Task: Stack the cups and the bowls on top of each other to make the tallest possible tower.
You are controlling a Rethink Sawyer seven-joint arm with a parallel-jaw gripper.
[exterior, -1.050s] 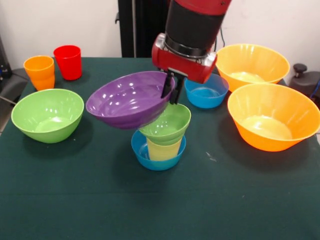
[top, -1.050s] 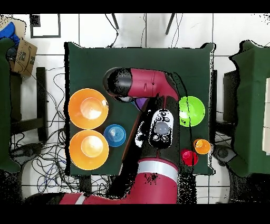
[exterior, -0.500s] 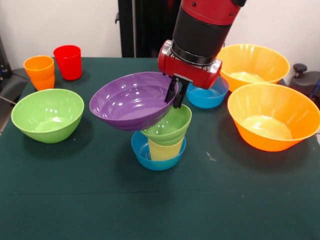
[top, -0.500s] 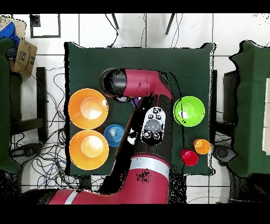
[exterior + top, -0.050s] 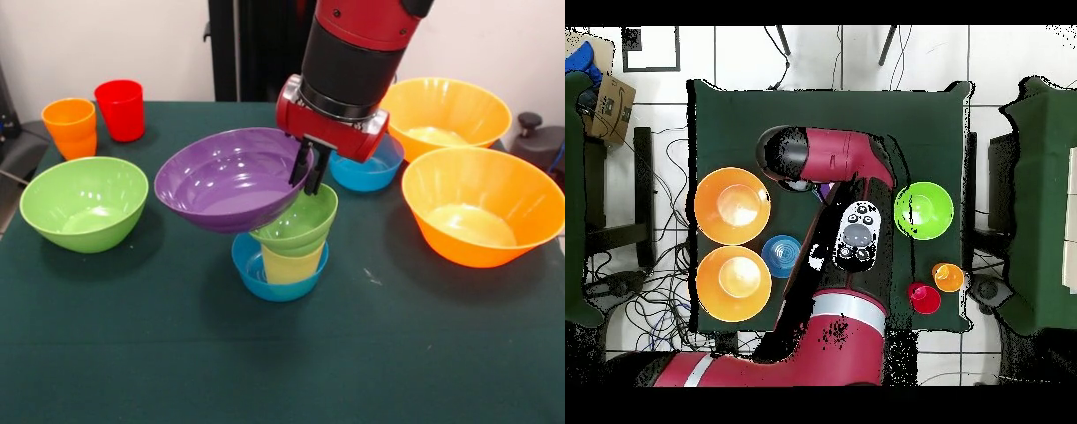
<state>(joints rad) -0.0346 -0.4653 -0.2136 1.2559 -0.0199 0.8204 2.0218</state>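
At the near middle of the dark green desk (image 5: pixel 132 353), a small glossy blue plastic bowl (image 5: pixel 252 269) holds a pale yellow translucent cup (image 5: pixel 290 263) topped by a small green bowl (image 5: pixel 305 216). Just above it the red and black arm's hand (image 5: pixel 309 165) pinches the right rim of a wide purple plastic bowl (image 5: pixel 225 177), which hangs tilted and mostly left of the stack. Released so off-centre, the bowl would likely tip the narrow pile or slide off toward the large green bowl (image 5: pixel 84 203) at left.
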